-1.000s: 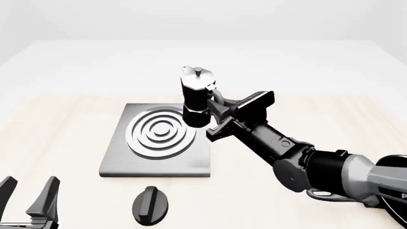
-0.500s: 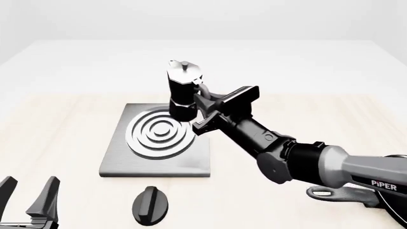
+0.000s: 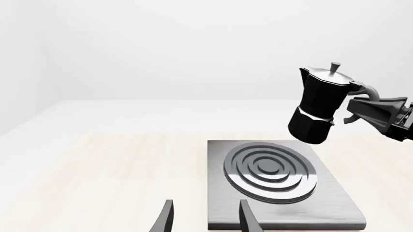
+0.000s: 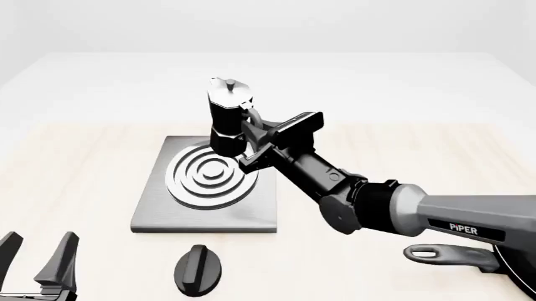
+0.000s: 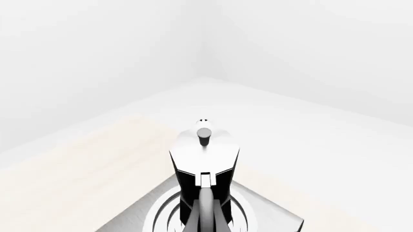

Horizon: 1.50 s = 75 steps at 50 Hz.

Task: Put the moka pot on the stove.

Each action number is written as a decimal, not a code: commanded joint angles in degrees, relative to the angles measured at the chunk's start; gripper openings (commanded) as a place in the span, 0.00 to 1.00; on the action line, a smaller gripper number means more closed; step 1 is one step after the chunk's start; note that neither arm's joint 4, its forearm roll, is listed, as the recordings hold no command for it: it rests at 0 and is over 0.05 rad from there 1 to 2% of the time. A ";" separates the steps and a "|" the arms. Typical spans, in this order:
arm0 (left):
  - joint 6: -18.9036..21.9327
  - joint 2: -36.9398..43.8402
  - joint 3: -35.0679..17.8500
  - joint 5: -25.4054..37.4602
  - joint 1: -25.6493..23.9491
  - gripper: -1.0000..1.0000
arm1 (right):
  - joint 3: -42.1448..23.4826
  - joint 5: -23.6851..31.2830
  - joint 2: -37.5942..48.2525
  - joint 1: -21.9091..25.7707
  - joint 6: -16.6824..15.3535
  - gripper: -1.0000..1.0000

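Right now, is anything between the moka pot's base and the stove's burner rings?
No. In the left wrist view the moka pot, held by its handle in the right gripper, hangs clear above the stove, with only open air under its base.

My right arm reaches forward and leftward across the table, its right gripper [image 4: 251,139] clamped on the moka pot [image 4: 228,119] handle, held aloft. My left gripper [image 4: 40,260] sits low, jaws parted.
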 commanded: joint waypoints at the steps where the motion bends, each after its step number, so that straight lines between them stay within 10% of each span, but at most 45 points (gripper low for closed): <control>1: 0.00 0.00 0.00 0.00 0.00 1.00 | -4.02 -0.40 2.89 0.06 0.52 0.00; 75: 0.00 0.00 0.00 0.00 0.00 1.00 | -10.68 -0.15 16.05 0.96 0.92 0.00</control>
